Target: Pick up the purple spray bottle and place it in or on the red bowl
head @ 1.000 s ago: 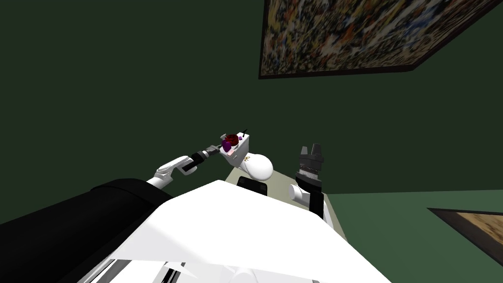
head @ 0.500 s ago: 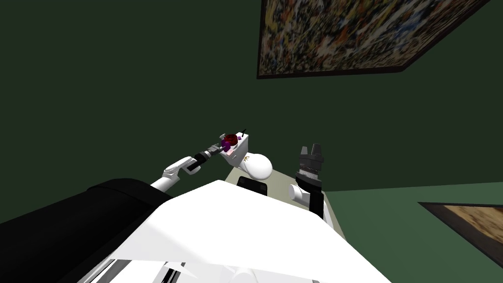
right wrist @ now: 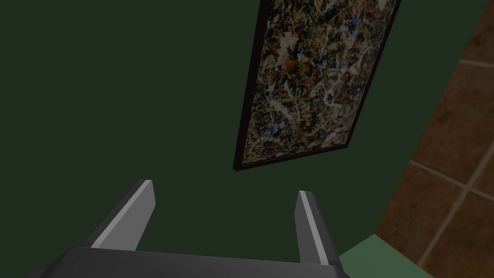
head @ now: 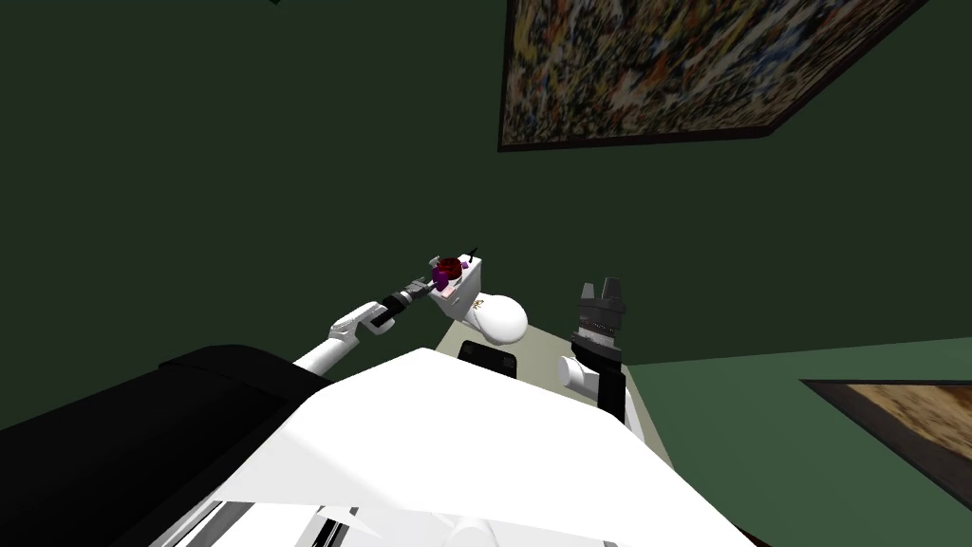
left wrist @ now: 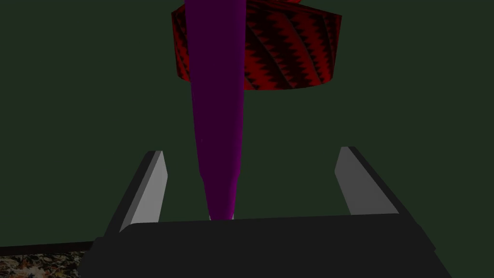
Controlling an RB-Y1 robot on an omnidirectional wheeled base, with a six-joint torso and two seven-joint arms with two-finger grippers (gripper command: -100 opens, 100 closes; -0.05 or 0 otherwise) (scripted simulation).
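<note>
- Count: 1 purple spray bottle (left wrist: 217,96), 1 red bowl (left wrist: 289,53), 1 white toilet (head: 462,299) carrying them on its tank, and 2 claws with 2 thin grey fingers each.
- The left claw (left wrist: 251,152) is wide open. Its 2 fingers stand clear of the bottle on either side, so it has hold of nothing.
- The bottle lies between those 2 fingers, nearer 1 of them, with a gap to each.
- The bottle's long axis stands upright, across the line the left claw points.
- Its narrow end shows by the claw body. It widens from there, and its other end crosses in front of the bowl's wall and passes out of the left wrist view.
- Whether the bottle touches the bowl cannot be told from the left wrist view.
- The bowl is a low round band with a dark red zigzag pattern, beyond the fingertips and a little to 1 side of the bottle.
- In the head view the left arm reaches out to the toilet tank, where the purple of the bottle sits against the side of the bowl that faces the claw.
- The toilet's white rounded part (head: 498,320) sits just beside the tank, on the robot's side of it.
- The right claw (head: 600,283) is held up on the robot's right, well apart from the toilet, fingers apart and nothing between them.
</note>
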